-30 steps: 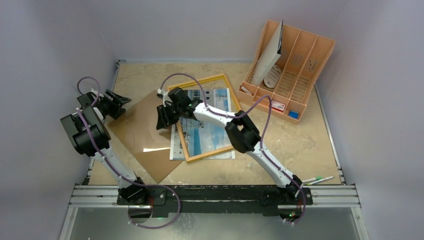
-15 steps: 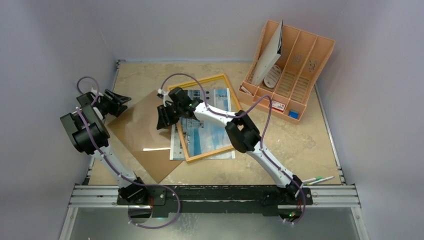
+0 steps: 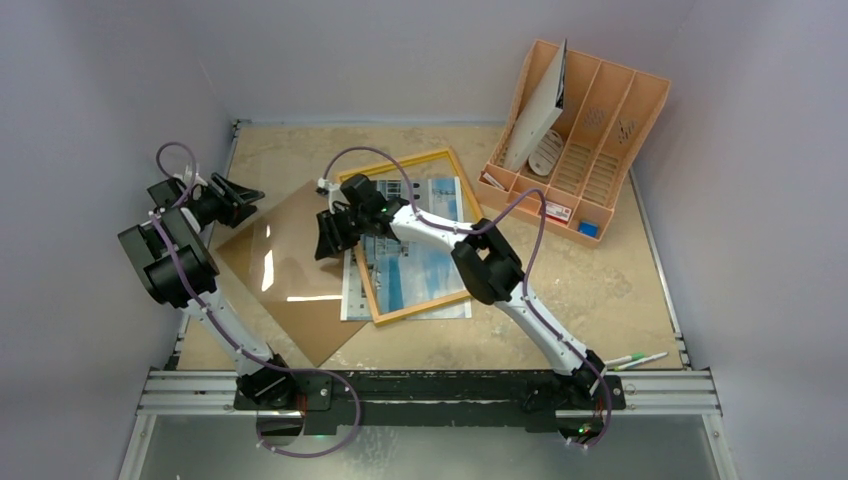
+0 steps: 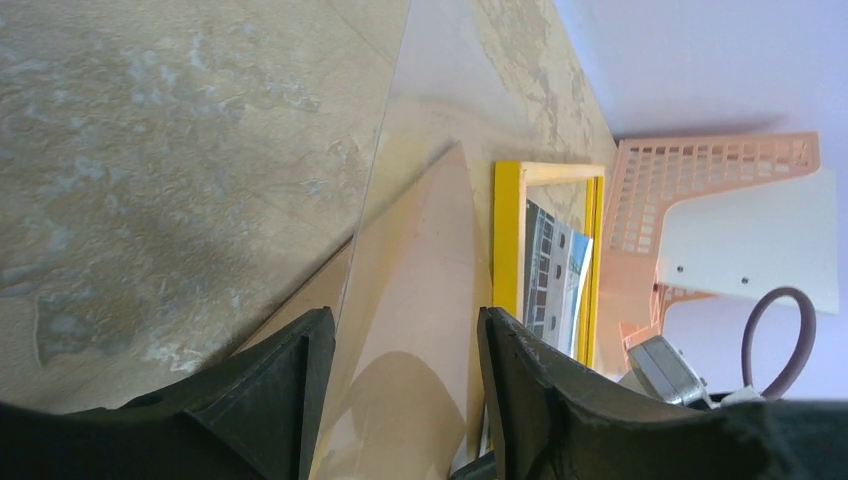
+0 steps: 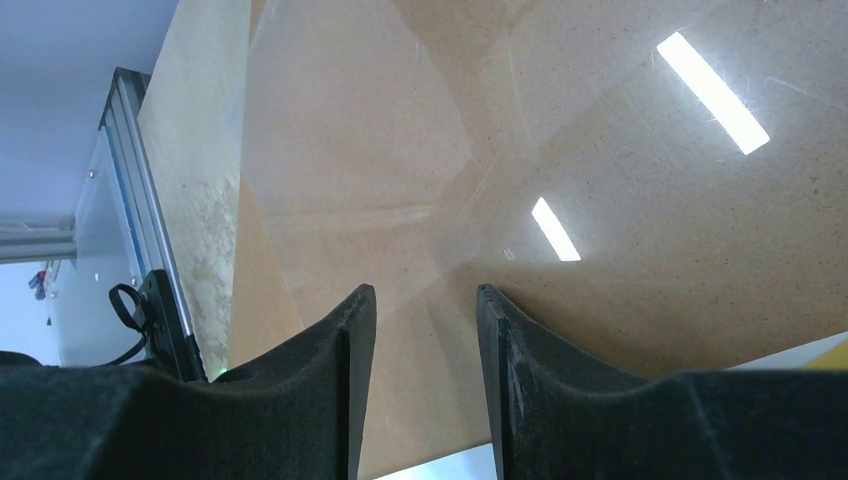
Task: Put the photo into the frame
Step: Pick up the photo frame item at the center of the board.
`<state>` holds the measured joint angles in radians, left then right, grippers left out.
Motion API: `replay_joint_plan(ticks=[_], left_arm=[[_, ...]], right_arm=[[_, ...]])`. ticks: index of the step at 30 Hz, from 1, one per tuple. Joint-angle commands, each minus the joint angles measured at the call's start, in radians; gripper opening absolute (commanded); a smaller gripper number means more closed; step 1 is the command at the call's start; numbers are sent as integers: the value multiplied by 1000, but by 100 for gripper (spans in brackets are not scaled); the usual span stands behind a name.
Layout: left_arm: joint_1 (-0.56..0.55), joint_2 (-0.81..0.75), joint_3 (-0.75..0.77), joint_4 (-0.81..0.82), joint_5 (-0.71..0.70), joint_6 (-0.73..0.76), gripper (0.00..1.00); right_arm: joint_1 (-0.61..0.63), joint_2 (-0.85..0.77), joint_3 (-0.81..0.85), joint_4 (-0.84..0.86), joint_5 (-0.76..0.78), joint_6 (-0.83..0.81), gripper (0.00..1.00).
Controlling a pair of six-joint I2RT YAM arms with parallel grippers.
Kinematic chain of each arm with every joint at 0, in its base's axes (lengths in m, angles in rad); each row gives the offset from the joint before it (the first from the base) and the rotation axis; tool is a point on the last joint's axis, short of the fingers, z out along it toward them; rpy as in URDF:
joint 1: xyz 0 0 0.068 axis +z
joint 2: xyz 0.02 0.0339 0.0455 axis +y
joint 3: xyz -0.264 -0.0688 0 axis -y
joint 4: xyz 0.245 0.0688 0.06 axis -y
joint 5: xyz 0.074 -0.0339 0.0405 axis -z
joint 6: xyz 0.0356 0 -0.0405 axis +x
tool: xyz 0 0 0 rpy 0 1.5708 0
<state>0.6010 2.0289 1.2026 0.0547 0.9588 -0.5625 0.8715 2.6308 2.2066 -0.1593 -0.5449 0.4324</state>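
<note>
Top view first: you've got the photo (image 3: 420, 265) lying flat mid-table with the yellow frame (image 3: 395, 163) sitting crooked on top of it. The left gripper (image 3: 250, 195) is by the far-left edge of the brown backing board (image 3: 290, 320), and the right gripper (image 3: 325, 240) is at the photo's left edge. Left wrist shows your jaws apart with the clear sheet (image 4: 420, 300) in the gap, and right wrist shows jaws apart too, looking down on the board.
</note>
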Motion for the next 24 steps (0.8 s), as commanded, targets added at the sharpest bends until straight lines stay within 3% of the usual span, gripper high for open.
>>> replay_joint_plan(ticks=[1,8,15,24], left_arm=[[-38,-8,35,-259,229,126,58],[-73,-14,58,-375,259,253,60],[-75,2,48,-381,253,246,56],[-95,40,53,-365,241,183,51]], right_arm=[[-33,106,-130,-205,76,-75,47],[-56,44,-186,-132,-61,-69,48],[-100,9,-243,-66,-170,-63,49],[-109,48,-212,-57,-123,-44,48]])
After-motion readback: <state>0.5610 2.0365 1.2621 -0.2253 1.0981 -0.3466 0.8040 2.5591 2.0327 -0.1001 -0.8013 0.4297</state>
